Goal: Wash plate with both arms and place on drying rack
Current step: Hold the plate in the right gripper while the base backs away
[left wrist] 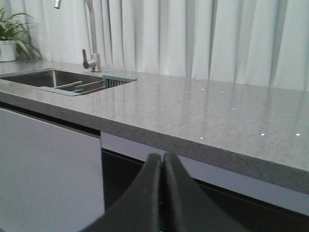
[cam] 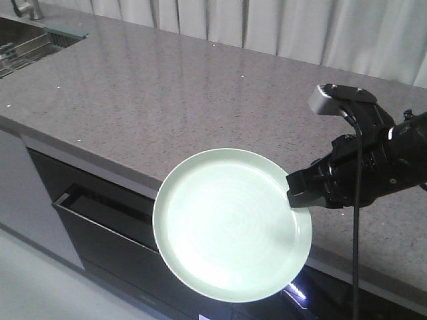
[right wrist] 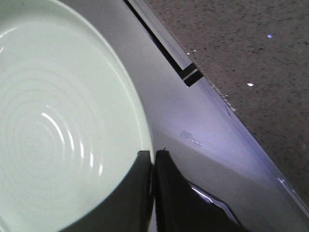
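At far left, the drying rack (cam: pixel 23 53) sat at the sink (left wrist: pixel 29 77). Your left gripper (left wrist: pixel 162 159) had its fingers pressed together on nothing, held level. The plate (cam: pixel 230 223) hung face up beyond the tabletop's front edge, well apart from the rack, its right rim clamped by your right gripper (cam: pixel 295 195).

No text, label, brand or number is showing clearly enough to read in any view. In the right wrist view a small faint mark (right wrist: pixel 190 137) is sitting on the grey panel (right wrist: pixel 164 101) below the counter (right wrist: pixel 241 43). It may be a stamped logo, but it is too blurred and too small to make out.
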